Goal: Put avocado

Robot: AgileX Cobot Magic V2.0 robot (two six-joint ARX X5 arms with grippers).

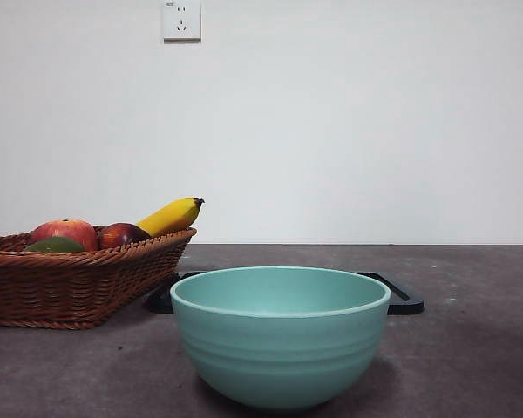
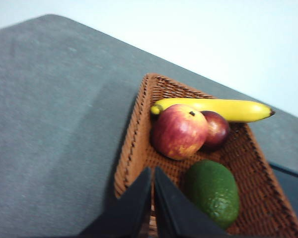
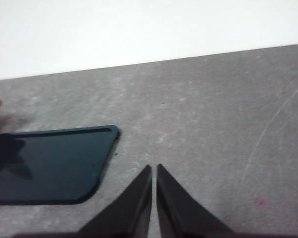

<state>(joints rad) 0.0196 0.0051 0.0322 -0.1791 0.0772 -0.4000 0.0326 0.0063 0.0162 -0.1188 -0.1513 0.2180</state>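
- Nearest the front camera stands a round teal ceramic bowl (image 1: 280, 335), nothing visible inside it.
- Left gripper (image 2: 153, 174), jaws pressed together, hangs short of the brown woven wicker basket (image 2: 134, 144).
- Inside the basket: the dark green bumpy avocado (image 2: 211, 192), a red-yellow apple (image 2: 179, 131), a darker red apple (image 2: 216, 129), a yellow banana (image 2: 213, 109).
- Right gripper (image 3: 154, 171), likewise closed, hovers beside a flat dark tray (image 3: 49, 163).

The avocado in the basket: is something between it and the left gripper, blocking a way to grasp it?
Nothing visible does. In the left wrist view the left gripper, jaws shut, is still short of the basket, away from the avocado. The red apple lies further along the basket, with the dark apple and the banana beyond it.
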